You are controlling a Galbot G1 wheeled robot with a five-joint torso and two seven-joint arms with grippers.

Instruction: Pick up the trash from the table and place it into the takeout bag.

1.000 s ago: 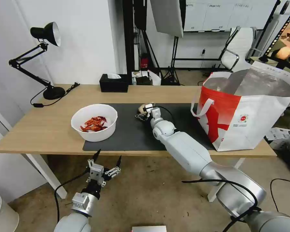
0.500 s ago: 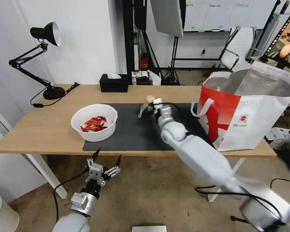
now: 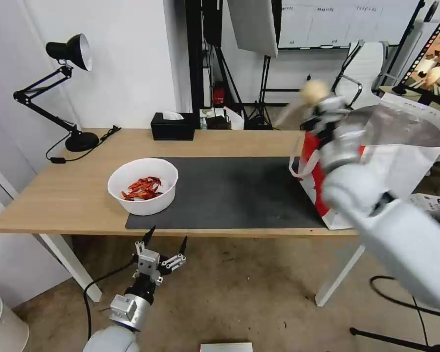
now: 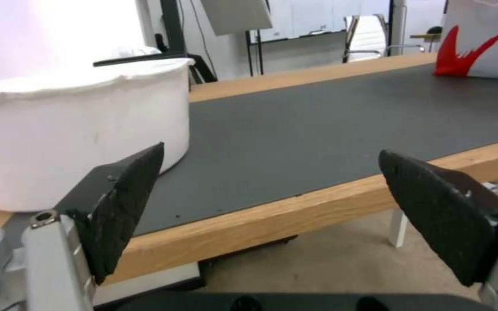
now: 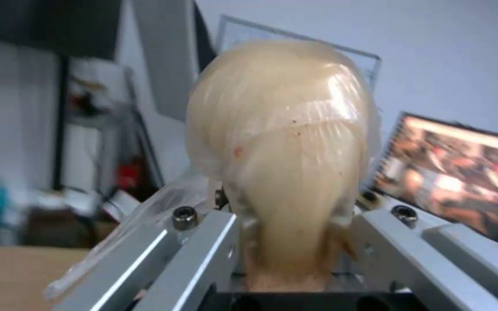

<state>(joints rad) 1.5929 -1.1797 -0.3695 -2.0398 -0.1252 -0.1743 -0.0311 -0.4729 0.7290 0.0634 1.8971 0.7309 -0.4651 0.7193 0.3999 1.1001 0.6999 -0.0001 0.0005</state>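
Head view, read from the robot's left to its right, with the dark grey mat as landmark. A black desk lamp stands on the bare wood of the desk off the mat's left end. The white round bowl of red shells sits on the mat's front left corner, its rim overhanging onto the wood. A black tissue box rests on the desk behind the mat's rear edge.

The left gripper is held off the desk's front edge, a little above table-top height, in front of the mat's left part and the bowl, its jaws spread wide with nothing between them. In the left wrist view the two dark pads stand far apart, with the bowl's wall and the mat's surface beyond them.

The takeout bag stands at the mat's right end, its mouth open and the silver lining visible; its red print appears in the left wrist view at the mat's far end.

The right gripper is raised above the mat's right end, level with the bag's near upper rim, and its jaws pinch the tan ball in clear wrap, well clear of the mat. The right wrist view shows the ball clamped at its lower part between the metal jaws, loose wrap trailing from one side.
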